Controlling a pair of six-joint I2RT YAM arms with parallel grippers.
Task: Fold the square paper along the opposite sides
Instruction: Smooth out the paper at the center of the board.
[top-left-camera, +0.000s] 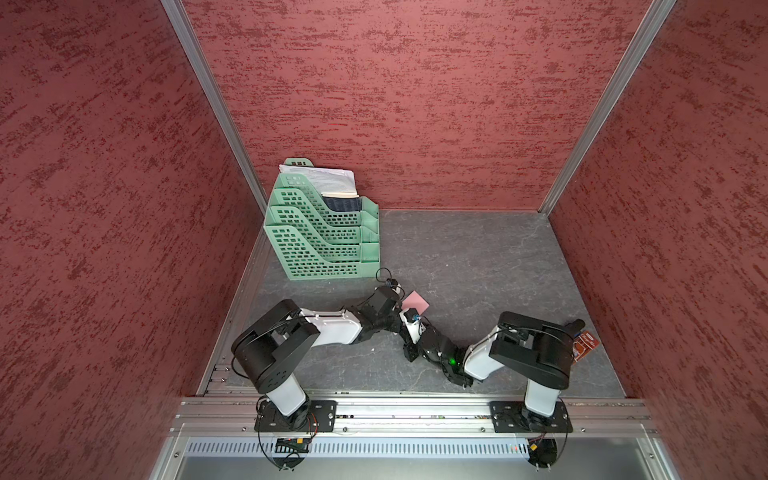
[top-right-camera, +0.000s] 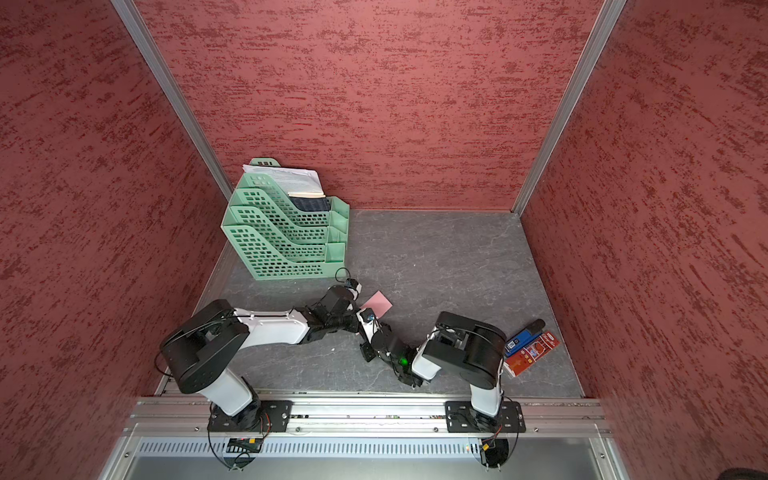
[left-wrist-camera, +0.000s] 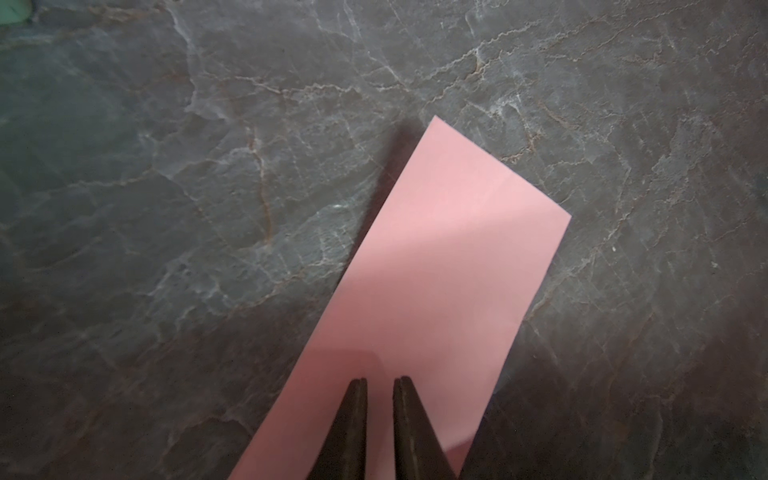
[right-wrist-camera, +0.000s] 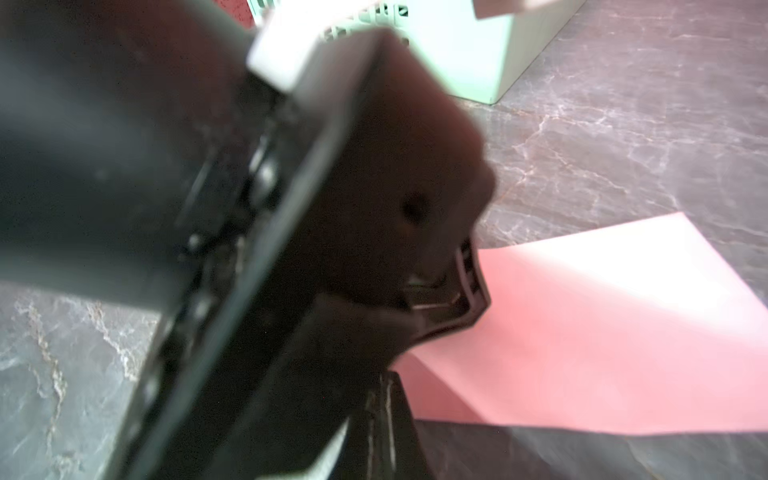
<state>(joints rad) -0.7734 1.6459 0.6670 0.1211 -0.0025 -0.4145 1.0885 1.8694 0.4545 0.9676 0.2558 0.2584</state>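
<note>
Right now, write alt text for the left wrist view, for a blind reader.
A narrow pink paper rectangle lies on a grey veined tabletop. The left pincer sits over one end of it, its two dark fingertips a narrow gap apart with pink showing between them.

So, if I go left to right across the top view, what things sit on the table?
green tray → pink paper → packets
</note>
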